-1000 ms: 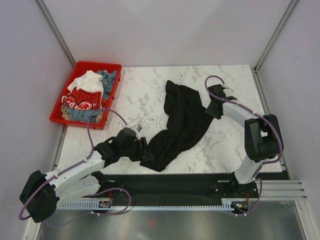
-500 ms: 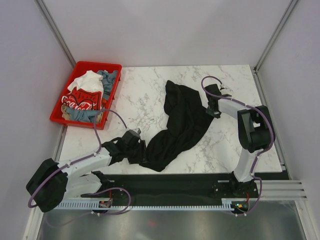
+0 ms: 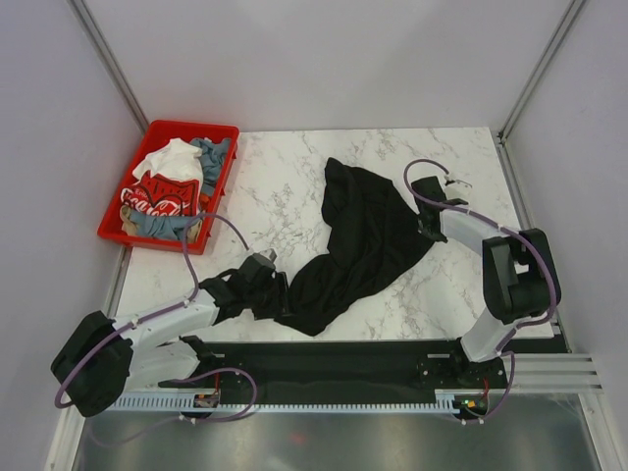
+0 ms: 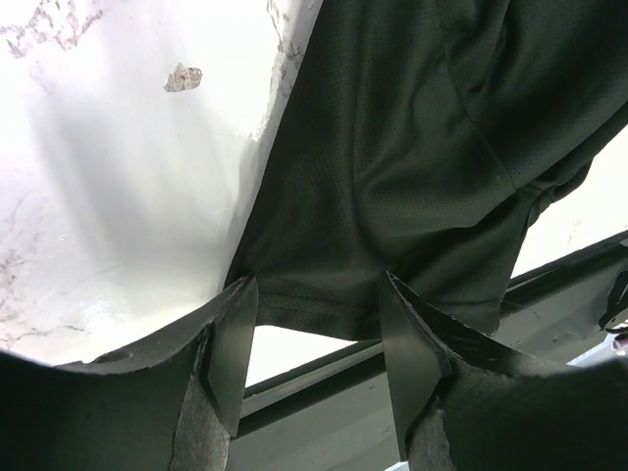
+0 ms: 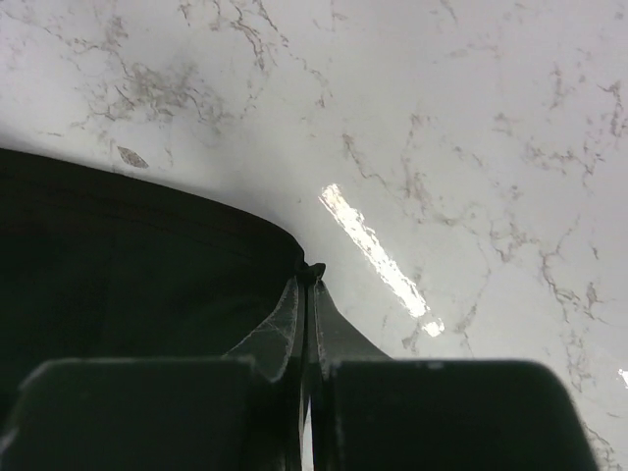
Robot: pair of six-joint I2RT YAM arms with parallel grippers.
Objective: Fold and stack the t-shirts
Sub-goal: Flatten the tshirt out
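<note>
A black t-shirt [image 3: 361, 245] lies crumpled in a diagonal strip across the marble table. My left gripper [image 3: 283, 294] is at its near-left end. In the left wrist view it [image 4: 319, 299] stands open, and the black t-shirt [image 4: 412, 147] has its hem lying across the fingertips. My right gripper [image 3: 430, 228] is at the shirt's right edge. The right wrist view shows it [image 5: 310, 285] shut on a pinch of the black t-shirt [image 5: 128, 265] at that edge. A white t-shirt [image 3: 173, 160], a red Coca-Cola t-shirt [image 3: 157, 198] and a grey-blue t-shirt [image 3: 212, 152] are heaped together at the back left.
A red plastic bin [image 3: 218, 191] at the table's back-left corner holds the other shirts. A black rail [image 3: 343, 355] runs along the near edge by the arm bases. Grey walls close in the table on three sides.
My right gripper has shut on the shirt's right edge and drawn it slightly right and nearer. The left gripper opened a little wider at the shirt's near-left end.
</note>
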